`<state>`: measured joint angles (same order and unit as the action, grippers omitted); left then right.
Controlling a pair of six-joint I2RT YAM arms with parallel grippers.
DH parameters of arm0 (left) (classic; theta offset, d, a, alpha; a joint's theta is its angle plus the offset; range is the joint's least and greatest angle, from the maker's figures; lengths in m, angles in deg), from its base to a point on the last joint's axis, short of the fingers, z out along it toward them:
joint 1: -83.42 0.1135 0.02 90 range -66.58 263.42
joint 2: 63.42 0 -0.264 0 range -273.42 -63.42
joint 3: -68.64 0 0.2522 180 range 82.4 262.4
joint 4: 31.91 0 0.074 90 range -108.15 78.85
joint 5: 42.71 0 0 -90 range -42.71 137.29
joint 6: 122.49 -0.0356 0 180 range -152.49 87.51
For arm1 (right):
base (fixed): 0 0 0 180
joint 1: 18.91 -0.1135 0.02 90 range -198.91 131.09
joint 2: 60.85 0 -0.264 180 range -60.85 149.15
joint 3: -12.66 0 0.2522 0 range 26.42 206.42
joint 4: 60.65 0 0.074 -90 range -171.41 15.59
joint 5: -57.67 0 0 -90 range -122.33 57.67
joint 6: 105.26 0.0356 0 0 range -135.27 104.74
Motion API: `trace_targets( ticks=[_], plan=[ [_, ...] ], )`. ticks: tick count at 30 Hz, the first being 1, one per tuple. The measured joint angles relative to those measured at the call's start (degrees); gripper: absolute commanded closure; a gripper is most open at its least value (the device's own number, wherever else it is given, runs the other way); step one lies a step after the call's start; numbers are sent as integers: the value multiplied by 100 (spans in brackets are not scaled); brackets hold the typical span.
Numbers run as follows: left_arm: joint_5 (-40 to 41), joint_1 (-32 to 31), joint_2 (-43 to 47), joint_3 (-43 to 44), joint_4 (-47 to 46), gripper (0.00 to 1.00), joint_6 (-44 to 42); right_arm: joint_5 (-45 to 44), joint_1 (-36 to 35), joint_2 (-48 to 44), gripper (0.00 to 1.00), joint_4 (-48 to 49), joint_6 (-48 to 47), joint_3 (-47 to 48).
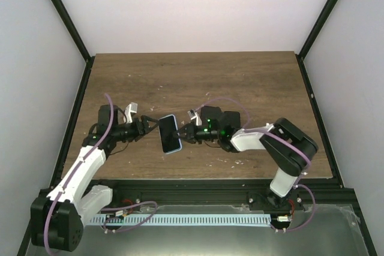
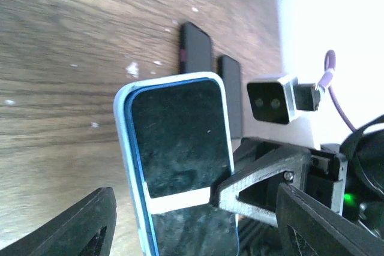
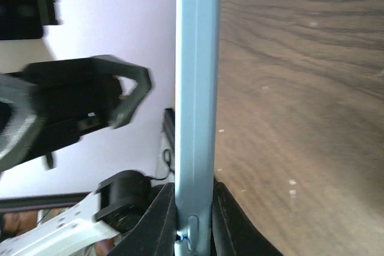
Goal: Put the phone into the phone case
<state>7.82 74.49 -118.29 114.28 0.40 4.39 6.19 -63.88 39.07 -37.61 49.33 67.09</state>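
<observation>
The phone [image 1: 170, 133], with a black screen, is held in the air just above the table between the two arms. A light blue phone case [image 2: 123, 148] shows as a rim round it. My right gripper [image 1: 187, 133] is shut on the phone's right edge. In the right wrist view its fingers [image 3: 159, 220] clamp the pale blue side [image 3: 195, 88] from both faces. My left gripper [image 1: 147, 127] is open at the phone's left side. Its fingers [image 2: 84, 226] stand wide apart on either side of the phone and do not touch it.
The wooden table [image 1: 198, 82] has small white flecks on it. Black frame posts and white walls close it in on three sides. The right wrist camera [image 2: 273, 100] shows behind the phone in the left wrist view.
</observation>
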Motion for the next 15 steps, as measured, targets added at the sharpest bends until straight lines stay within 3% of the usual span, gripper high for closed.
trace_targets(
  ticks=[8, 15],
  plan=[
    [-1187, 0, 461, -46, -562, 27, 522, 509, 61, -1134, 91, 870, 378, -546],
    [-1729, -2, 723, -365, -1482, 40, 1241, 625, 63, -1602, 91, 1329, 839, -817]
  ],
)
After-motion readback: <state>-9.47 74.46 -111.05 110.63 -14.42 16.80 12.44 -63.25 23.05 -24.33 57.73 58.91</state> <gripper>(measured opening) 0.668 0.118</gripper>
